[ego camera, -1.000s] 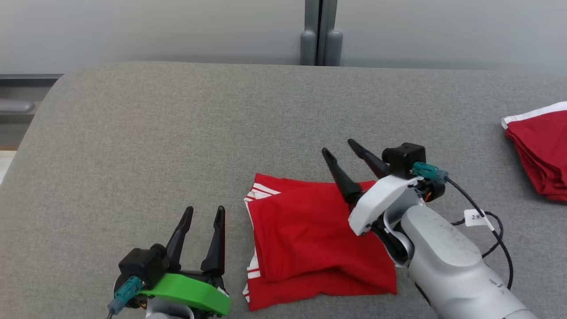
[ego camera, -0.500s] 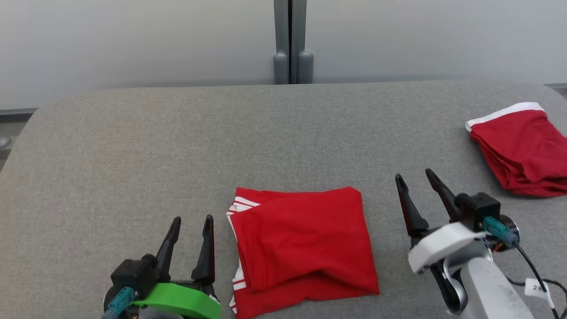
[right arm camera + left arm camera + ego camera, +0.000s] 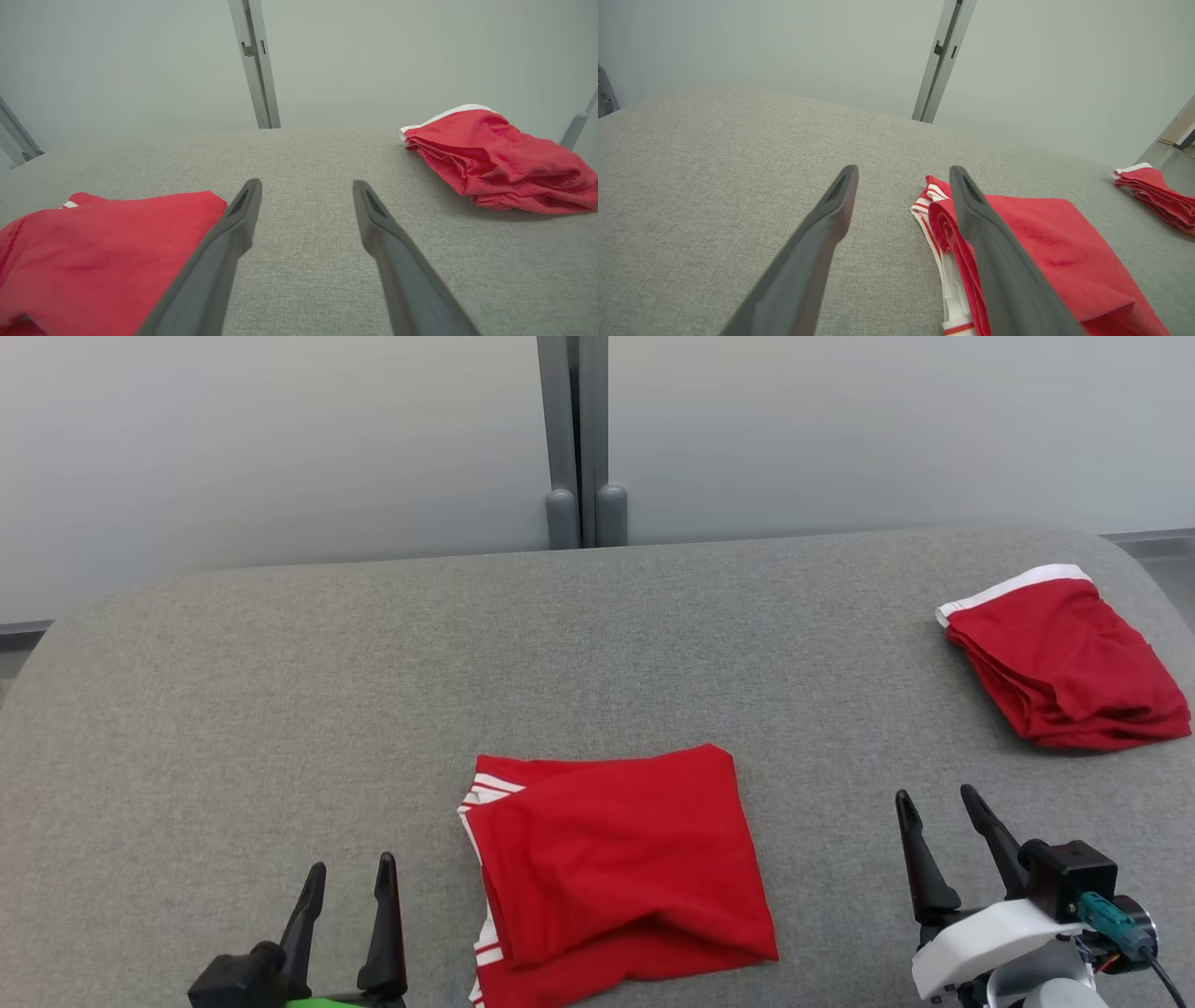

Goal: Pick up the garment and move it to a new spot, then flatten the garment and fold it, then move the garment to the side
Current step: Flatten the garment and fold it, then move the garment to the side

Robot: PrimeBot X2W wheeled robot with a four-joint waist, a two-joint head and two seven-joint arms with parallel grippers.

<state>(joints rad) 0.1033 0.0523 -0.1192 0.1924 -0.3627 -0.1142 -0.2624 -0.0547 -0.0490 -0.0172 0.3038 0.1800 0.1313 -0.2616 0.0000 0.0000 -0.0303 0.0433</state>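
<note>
Pulling back off the folded garment (image 3: pixel 616 859), the right gripper (image 3: pixel 934 795) is now sitting clear to the right of it, no longer reaching over its right half as it was a second ago. The head camera has swung as well, so the shift of the whole scene is not the cloth travelling. Just to the left of the garment, the left gripper (image 3: pixel 351 864) is keeping its place, fingers pointing past the garment's white-striped edge. Both grippers are standing with jaws spread wide and are carrying nothing.

The garment is lying on the grey padded surface (image 3: pixel 373 691) as a compact red rectangle, layers stacked, with a loose lip showing along its near edge. A second red garment (image 3: pixel 1060 658) is lying well to the right of it and farther back.

Judging by that, the folding is looking finished and the last step, moving the garment to the side, is coming up. That move is calling for a grip that takes all the layers together. Probably both grippers should be closing in from the garment's left and right edges and pinching low against the surface, so the fold is not opening as it is being lifted or slid.
</note>
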